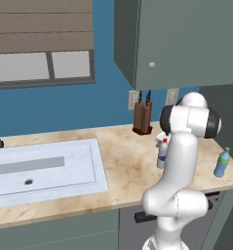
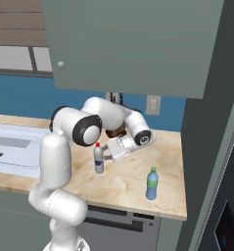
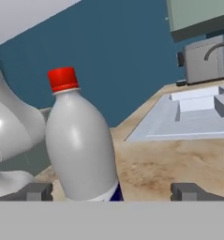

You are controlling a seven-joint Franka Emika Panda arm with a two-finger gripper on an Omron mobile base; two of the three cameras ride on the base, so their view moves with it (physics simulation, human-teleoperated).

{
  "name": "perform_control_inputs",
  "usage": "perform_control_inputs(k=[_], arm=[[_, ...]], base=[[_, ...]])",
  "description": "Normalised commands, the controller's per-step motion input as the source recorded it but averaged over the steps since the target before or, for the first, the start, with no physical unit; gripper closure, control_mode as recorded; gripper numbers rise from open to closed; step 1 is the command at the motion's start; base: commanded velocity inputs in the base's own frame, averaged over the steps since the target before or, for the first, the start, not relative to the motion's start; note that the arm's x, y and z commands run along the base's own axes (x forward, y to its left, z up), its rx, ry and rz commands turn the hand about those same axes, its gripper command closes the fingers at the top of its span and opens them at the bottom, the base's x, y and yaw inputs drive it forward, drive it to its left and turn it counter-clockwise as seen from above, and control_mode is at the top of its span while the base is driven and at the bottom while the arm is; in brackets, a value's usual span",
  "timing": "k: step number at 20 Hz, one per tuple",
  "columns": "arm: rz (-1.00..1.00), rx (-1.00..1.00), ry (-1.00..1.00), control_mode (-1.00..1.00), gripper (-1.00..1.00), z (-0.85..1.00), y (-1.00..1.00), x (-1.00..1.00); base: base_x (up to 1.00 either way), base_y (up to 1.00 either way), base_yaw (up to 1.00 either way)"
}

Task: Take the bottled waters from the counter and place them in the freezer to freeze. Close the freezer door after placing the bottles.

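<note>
— How is the arm posed?

— The white arm is seen rising from the base in front of the counter, folded at the elbow above the counter's front edge and bent back down, so that the hand is held low over the counter top and pointed sideways toward the sink end. The gripper is shown in the right base view just beside the red-capped water bottle.

— And the gripper's state?

— Its fingers are spread apart in the hand view, with the red-capped bottle standing upright between them, nearer the left finger. Contact with the bottle cannot be made out; nothing is seen pinched.

— Where are the bottles placed?

— The red-capped bottle is set near the middle of the counter's depth, in front of the knife block by the back wall. The green-capped water bottle is stood upright well apart from it, near the front edge at the freezer end of the counter.

— What else is visible?

— A pale sink is inset toward the counter's other end. The freezer is seen as a dark slate-grey wall beside the counter.
</note>
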Motion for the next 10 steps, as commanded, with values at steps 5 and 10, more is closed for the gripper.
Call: perform_control_inputs(k=[5,10], arm=[[0.01,0.07,0.00,-1.00,-1.00,0.30,-0.22,0.00],[0.04,0.05,0.00,-1.00,-1.00,0.33,-0.01,0.00]], base=[[0.00,0.00,0.00],[0.00,0.00,0.00]])
